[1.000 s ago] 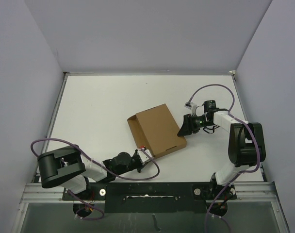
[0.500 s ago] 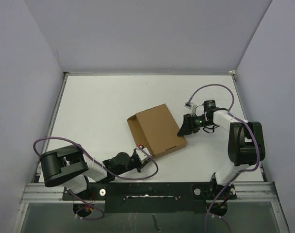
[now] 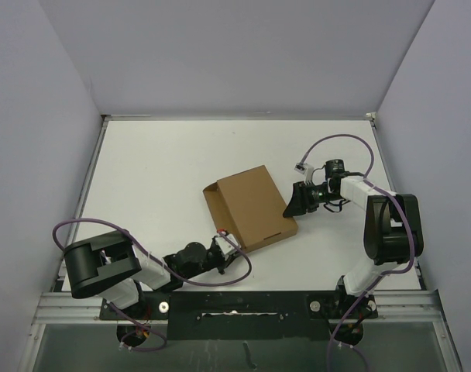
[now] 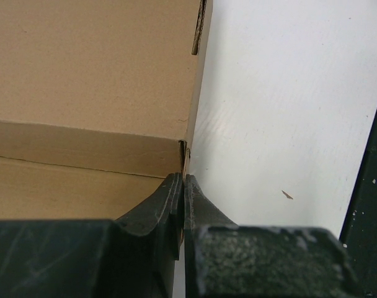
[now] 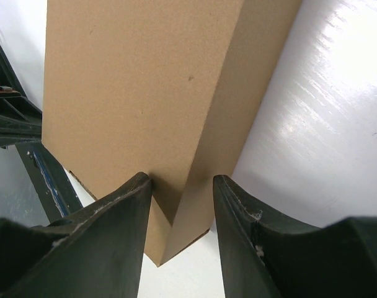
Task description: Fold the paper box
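The scene contains one paper box (image 3: 251, 205), two grippers, two purple cables (image 3: 88, 226) and one white table (image 3: 158, 170). The box lies flat between the two grippers, with its lid panel down. The left gripper (image 3: 224, 242) is nearly closed, its jaws close together with a thin gap. The near corner of the box meets its tips, and the box body extends ahead of it and to its left. Whether a sliver of cardboard is pinched between the jaws cannot be determined. The right gripper (image 3: 291, 208) holds its jaws partly apart, straddling the opposite corner of the box. Each of its fingers (image 5: 123, 211) lies against a cardboard face, but whether they actually clamp it cannot be determined. Only the top view shows both arms and the full box outline at once. Only the left wrist view shows a narrow slit (image 4: 201, 28) in the box edge ahead of the tips and a small speck (image 4: 288, 195) on the table to their right. Only the right wrist view shows the side wall of the box beyond the right finger.
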`<state>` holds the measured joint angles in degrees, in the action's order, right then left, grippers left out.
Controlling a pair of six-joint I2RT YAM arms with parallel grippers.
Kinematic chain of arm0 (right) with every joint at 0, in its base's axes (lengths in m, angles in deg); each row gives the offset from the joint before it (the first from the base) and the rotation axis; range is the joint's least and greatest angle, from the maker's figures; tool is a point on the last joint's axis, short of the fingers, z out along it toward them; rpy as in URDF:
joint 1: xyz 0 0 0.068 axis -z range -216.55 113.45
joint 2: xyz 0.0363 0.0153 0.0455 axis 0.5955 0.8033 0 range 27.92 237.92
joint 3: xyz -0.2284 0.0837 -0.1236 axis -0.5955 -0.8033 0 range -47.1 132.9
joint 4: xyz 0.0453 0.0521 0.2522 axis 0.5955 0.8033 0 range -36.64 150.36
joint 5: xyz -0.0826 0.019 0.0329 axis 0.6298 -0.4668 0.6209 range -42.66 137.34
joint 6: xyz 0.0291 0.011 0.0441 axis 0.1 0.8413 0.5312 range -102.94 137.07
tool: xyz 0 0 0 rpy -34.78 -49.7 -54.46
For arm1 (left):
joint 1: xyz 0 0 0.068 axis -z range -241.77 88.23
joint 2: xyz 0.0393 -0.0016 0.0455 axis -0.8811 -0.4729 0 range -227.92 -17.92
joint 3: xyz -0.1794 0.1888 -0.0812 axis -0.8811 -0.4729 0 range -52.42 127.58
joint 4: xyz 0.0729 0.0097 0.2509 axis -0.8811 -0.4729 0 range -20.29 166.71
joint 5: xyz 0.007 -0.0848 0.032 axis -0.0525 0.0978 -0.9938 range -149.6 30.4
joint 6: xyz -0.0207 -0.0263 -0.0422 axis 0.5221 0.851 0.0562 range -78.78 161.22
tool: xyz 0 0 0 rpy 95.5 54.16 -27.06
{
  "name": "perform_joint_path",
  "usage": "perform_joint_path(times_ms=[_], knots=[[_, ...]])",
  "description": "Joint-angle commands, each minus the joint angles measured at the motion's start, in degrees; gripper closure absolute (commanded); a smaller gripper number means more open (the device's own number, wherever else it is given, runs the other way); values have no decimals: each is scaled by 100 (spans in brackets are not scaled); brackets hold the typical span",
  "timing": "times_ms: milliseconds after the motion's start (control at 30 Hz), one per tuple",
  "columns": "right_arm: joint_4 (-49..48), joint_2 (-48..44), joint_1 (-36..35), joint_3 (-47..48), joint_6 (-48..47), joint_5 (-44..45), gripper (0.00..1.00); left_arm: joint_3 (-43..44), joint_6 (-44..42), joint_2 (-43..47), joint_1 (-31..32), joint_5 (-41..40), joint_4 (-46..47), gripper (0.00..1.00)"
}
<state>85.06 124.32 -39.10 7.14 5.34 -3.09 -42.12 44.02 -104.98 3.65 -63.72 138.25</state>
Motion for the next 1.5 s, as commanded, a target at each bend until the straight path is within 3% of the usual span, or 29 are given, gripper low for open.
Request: perform_joint_path(times_ms=[0,1467], knots=[[-172,142,44,84,-234,718,58,-55,101,73,-96,-117,237,100],[-77,252,44,166,-251,904,58,-169,101,-62,-144,-254,559,100]])
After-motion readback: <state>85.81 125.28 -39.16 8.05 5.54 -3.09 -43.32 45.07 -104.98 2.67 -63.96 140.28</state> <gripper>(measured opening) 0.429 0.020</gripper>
